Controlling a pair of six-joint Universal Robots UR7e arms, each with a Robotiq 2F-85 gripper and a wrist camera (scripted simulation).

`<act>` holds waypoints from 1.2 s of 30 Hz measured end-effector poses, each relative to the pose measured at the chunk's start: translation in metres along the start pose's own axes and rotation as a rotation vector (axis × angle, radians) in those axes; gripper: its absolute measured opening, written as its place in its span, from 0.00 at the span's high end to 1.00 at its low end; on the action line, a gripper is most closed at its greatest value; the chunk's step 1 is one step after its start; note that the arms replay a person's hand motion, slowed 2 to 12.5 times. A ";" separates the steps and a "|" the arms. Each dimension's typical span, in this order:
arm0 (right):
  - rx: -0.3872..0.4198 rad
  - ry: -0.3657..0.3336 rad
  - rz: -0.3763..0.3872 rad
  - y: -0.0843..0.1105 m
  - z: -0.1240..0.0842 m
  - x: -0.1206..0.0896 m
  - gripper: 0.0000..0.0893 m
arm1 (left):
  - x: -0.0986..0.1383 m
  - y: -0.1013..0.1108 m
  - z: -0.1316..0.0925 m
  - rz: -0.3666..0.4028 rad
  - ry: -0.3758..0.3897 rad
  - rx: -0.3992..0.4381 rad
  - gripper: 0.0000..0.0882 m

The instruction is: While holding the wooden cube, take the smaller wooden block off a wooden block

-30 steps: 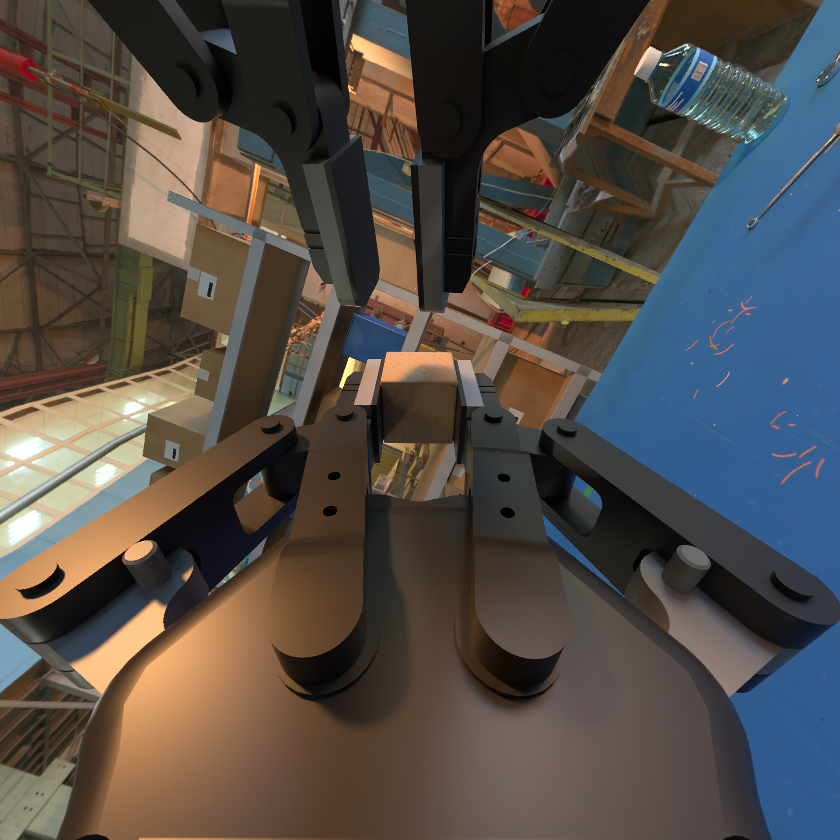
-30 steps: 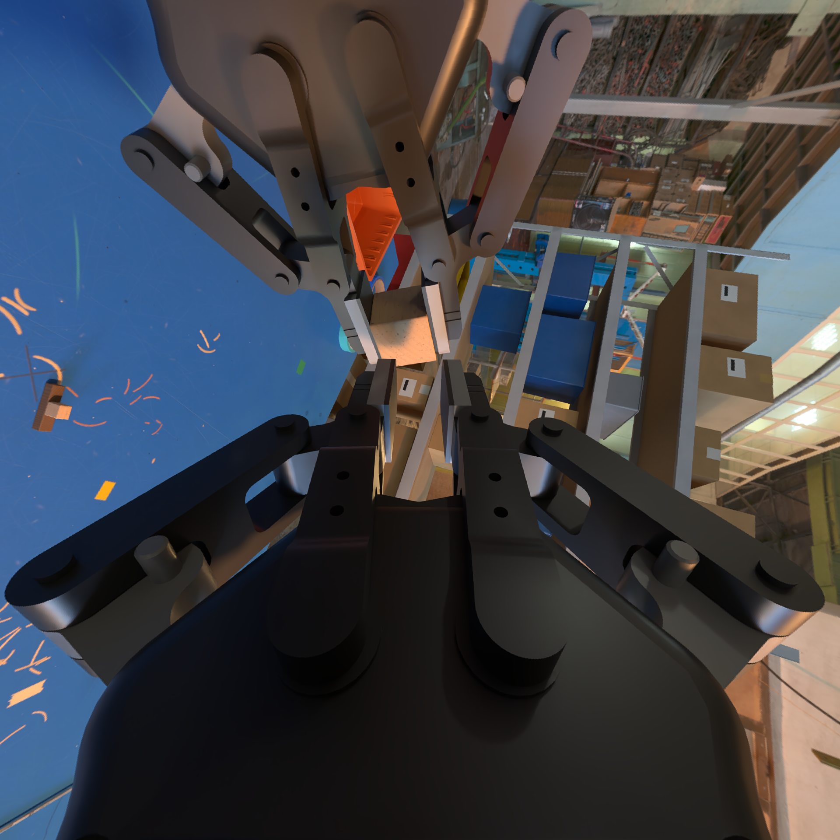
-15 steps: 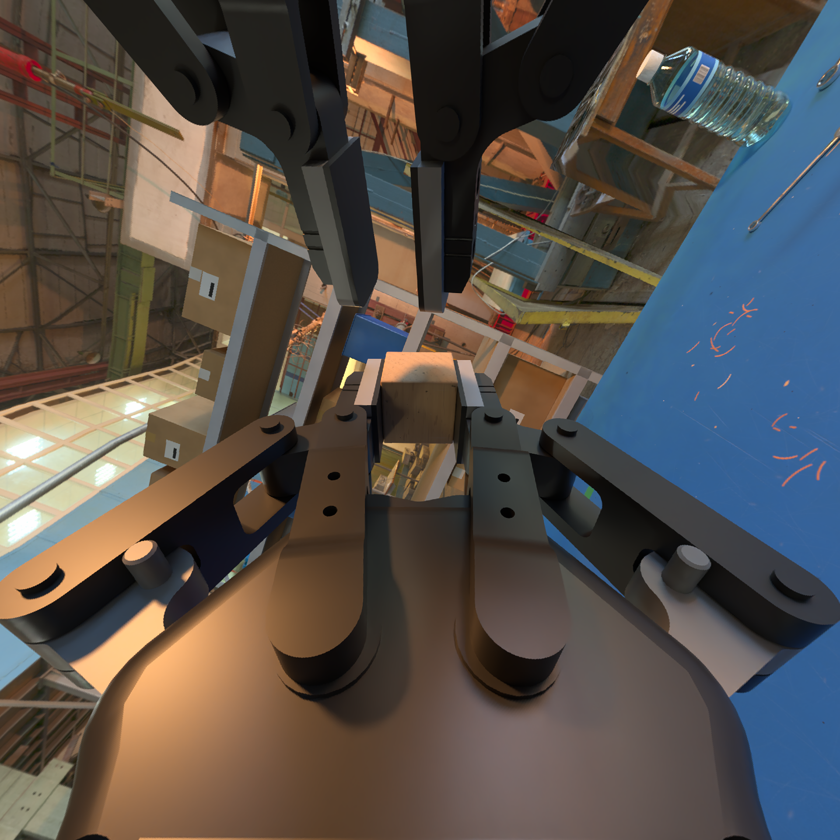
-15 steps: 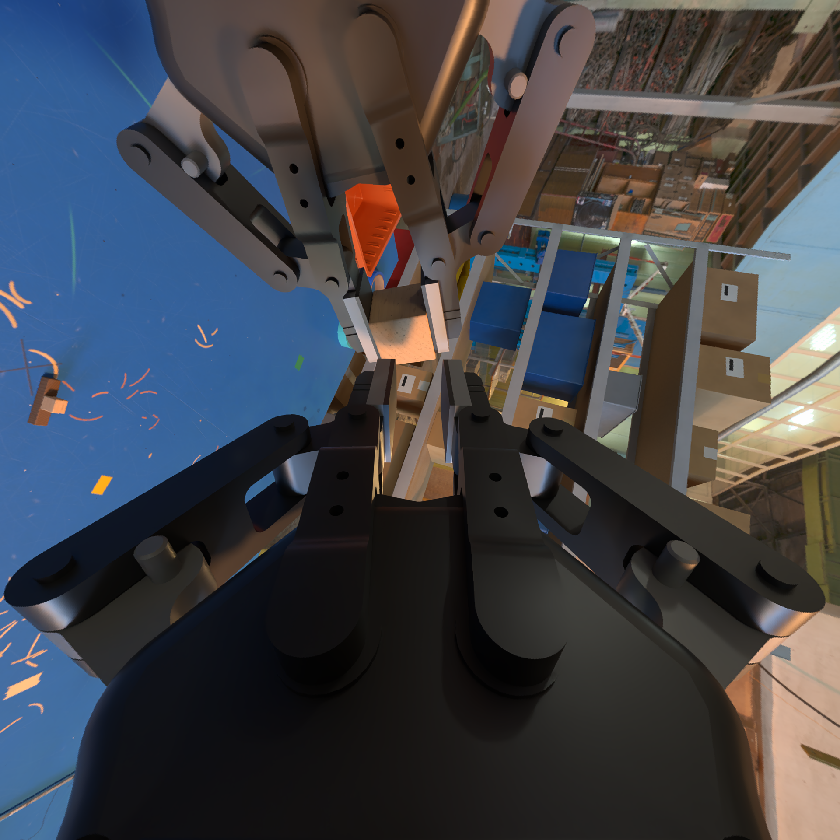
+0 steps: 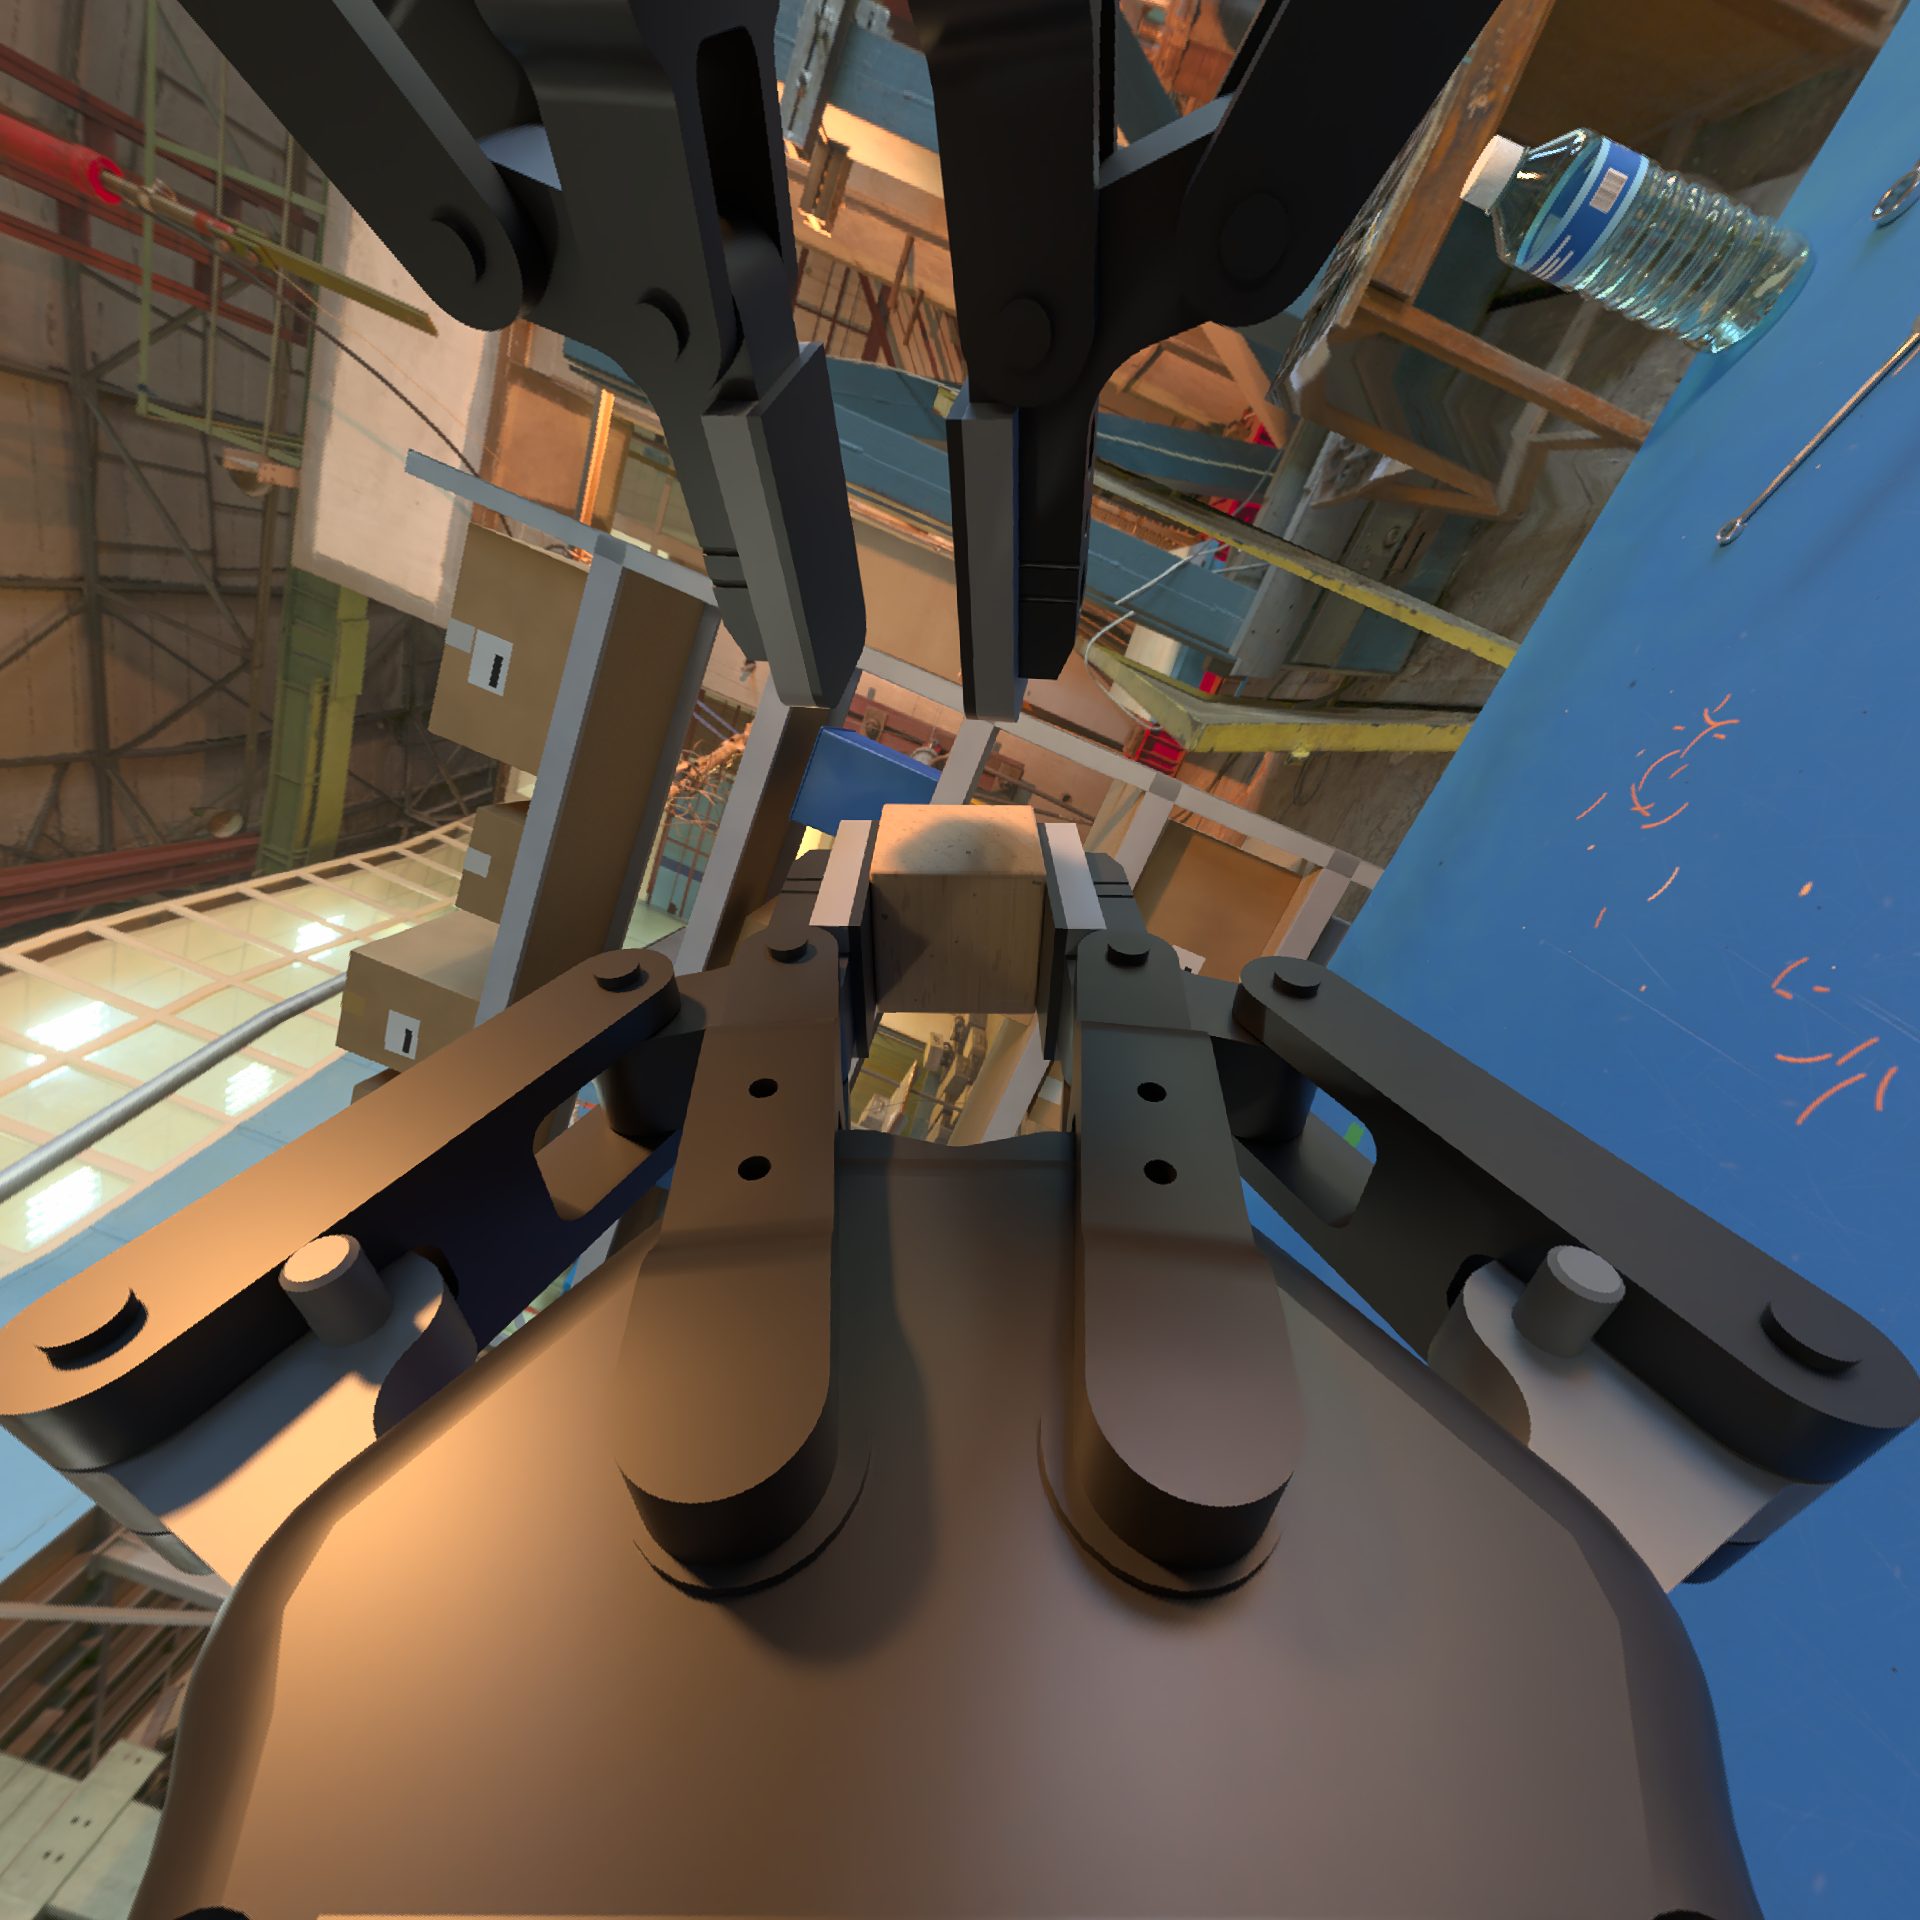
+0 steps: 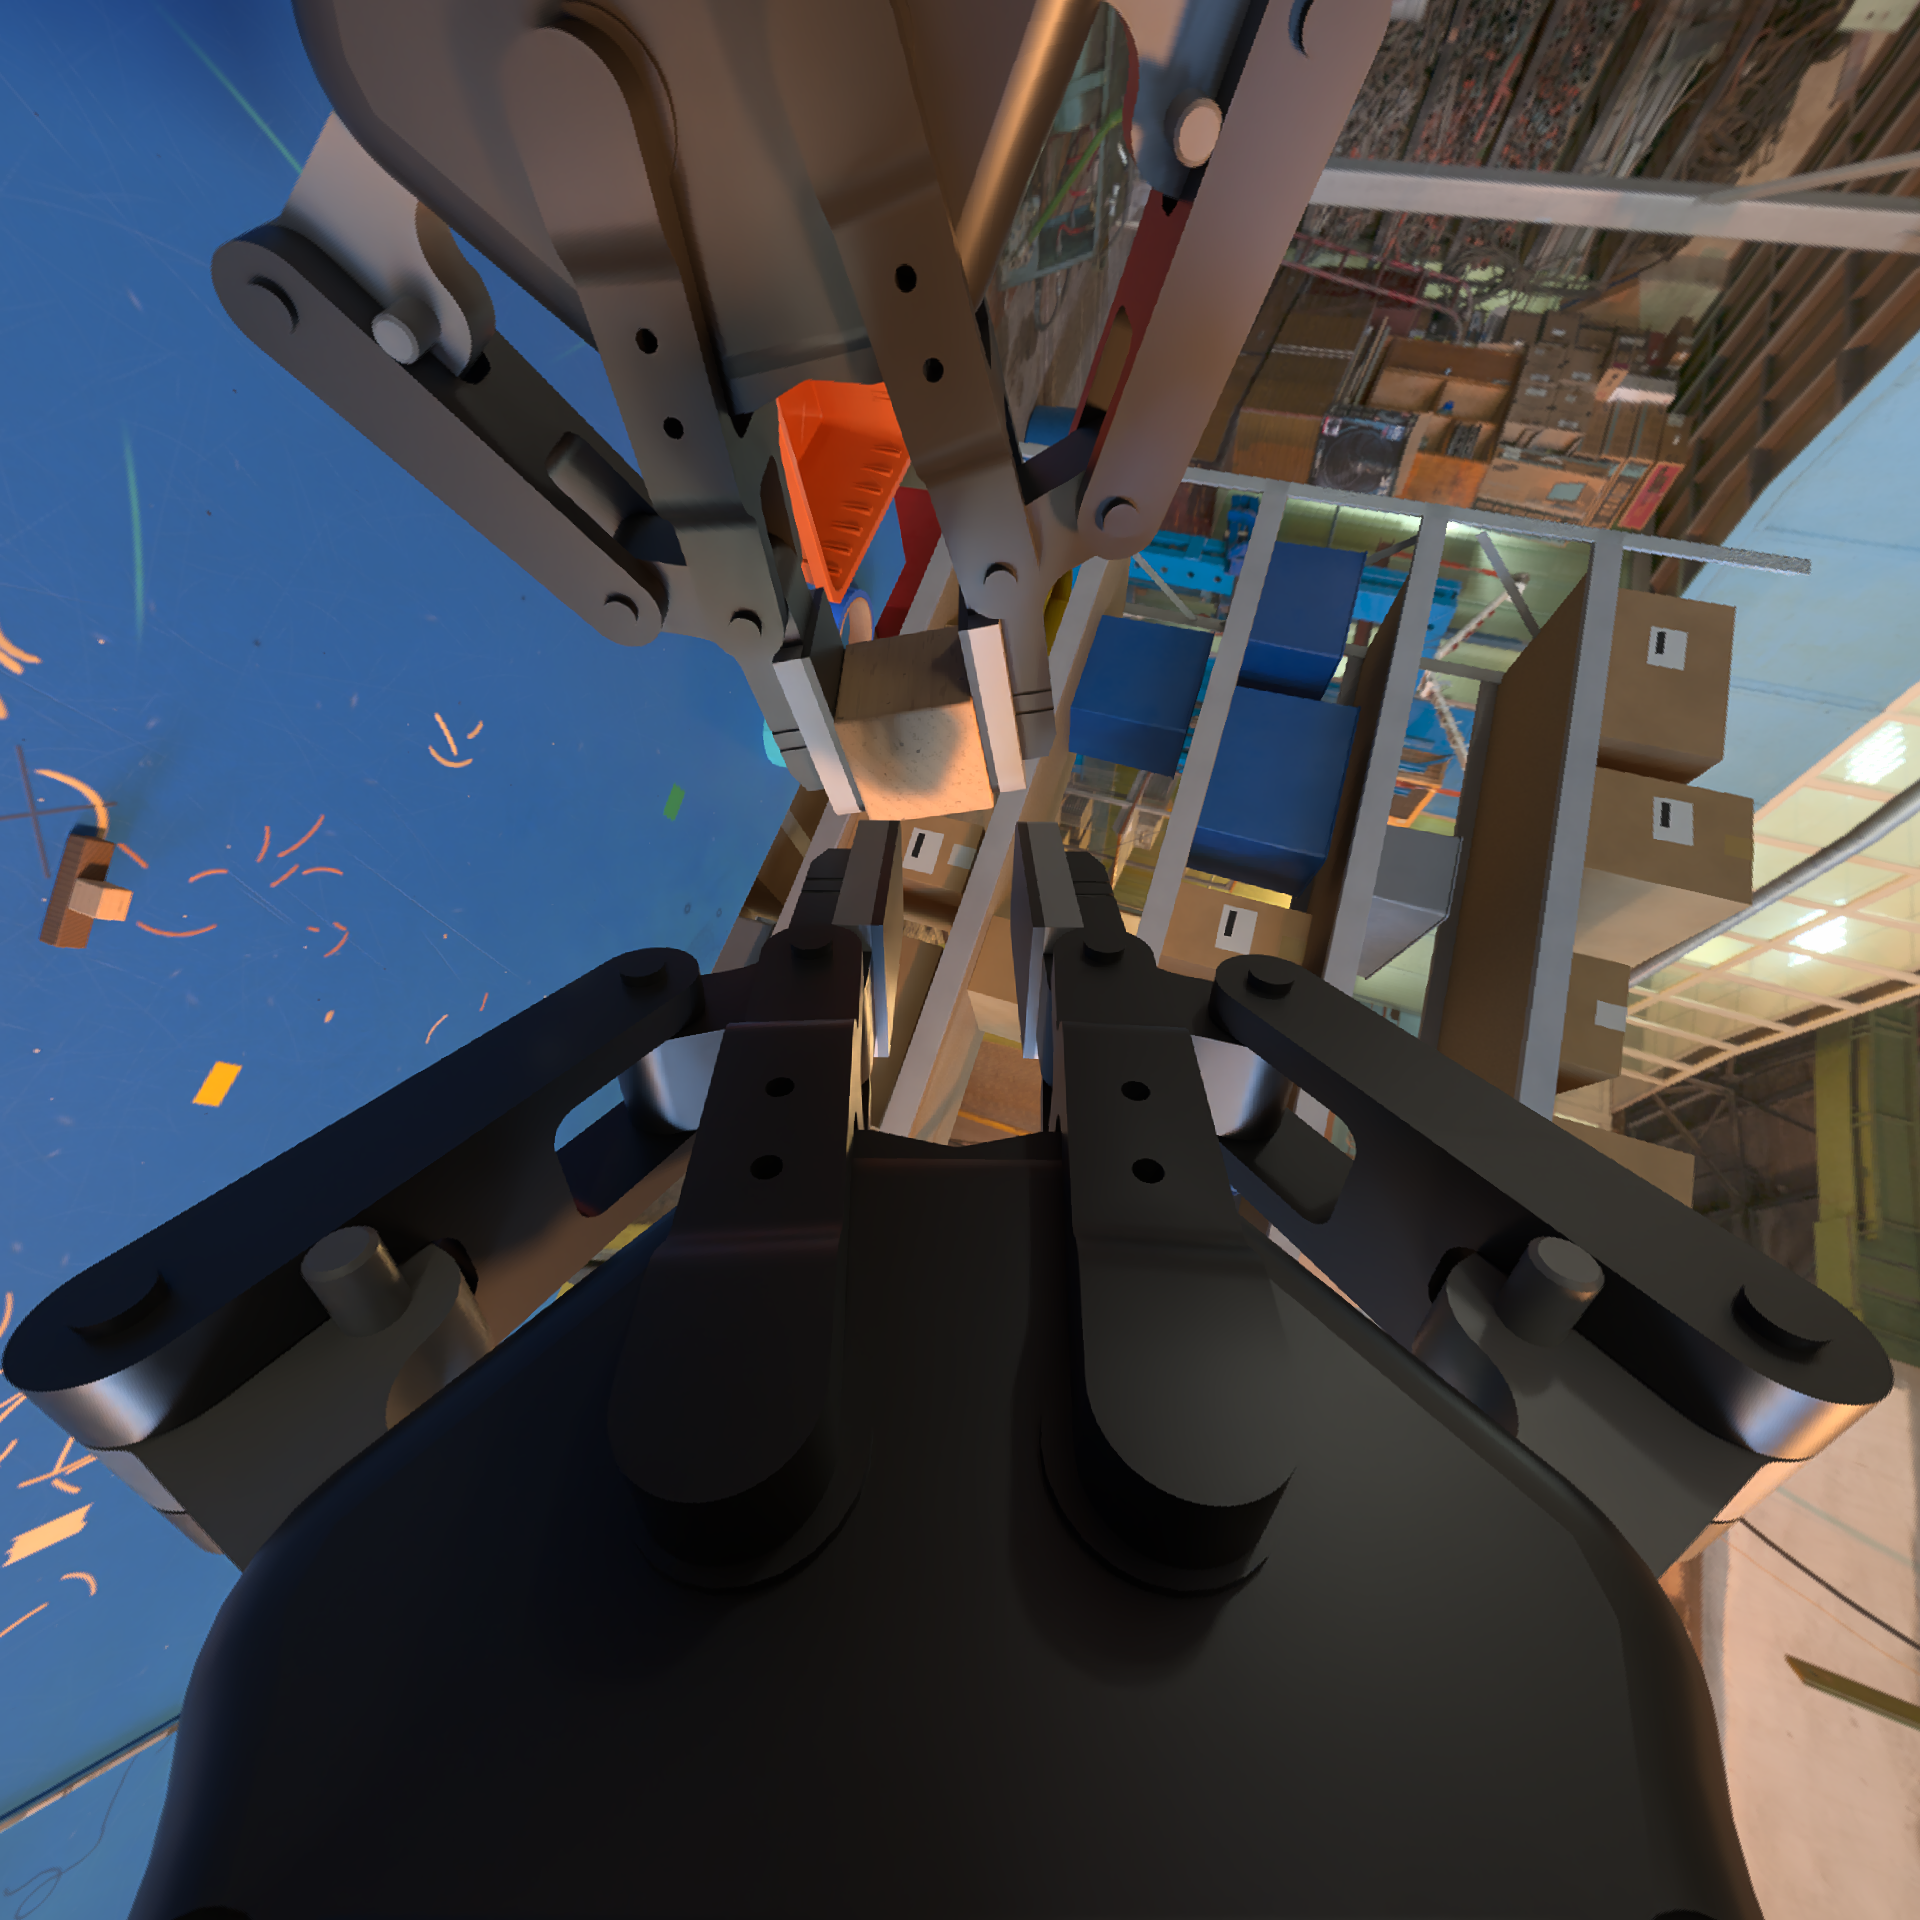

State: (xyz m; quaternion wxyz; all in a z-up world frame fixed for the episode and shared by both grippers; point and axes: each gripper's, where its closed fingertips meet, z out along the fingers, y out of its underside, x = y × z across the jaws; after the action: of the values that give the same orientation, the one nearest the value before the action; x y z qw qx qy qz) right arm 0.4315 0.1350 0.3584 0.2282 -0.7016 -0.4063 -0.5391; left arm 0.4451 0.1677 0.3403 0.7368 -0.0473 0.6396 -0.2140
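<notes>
My left gripper is shut on the wooden cube, held in the air off the table. In the right wrist view the left gripper and the cube sit just beyond my right gripper, which is open and empty, its tips facing the cube a short way off. The right gripper hangs over the cube in the left wrist view. A small light wooden block sits on a darker wooden block on the blue table, far left, away from both grippers.
The blue table carries a clear water bottle and a thin metal tool at the upper right. An orange bin shows behind the left gripper. Shelving with cardboard boxes fills the background.
Both grippers keep the same openings. The views drift only slightly: the stacked blocks slide a little left and up in the right wrist view.
</notes>
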 end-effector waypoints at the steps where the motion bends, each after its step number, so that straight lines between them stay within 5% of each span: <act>1: -0.002 -0.001 -0.001 0.000 0.000 0.000 0.78 | 0.000 0.000 0.000 0.000 0.000 0.000 0.72; 36: 0.006 0.044 -0.067 -0.003 0.000 0.002 0.81 | -0.002 0.000 -0.002 -0.007 0.000 0.006 0.72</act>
State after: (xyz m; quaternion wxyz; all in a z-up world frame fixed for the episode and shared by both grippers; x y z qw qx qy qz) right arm 0.4298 0.1373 0.3602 0.2209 -0.6750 -0.4260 -0.5604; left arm 0.4431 0.1687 0.3418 0.7362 -0.0476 0.6388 -0.2186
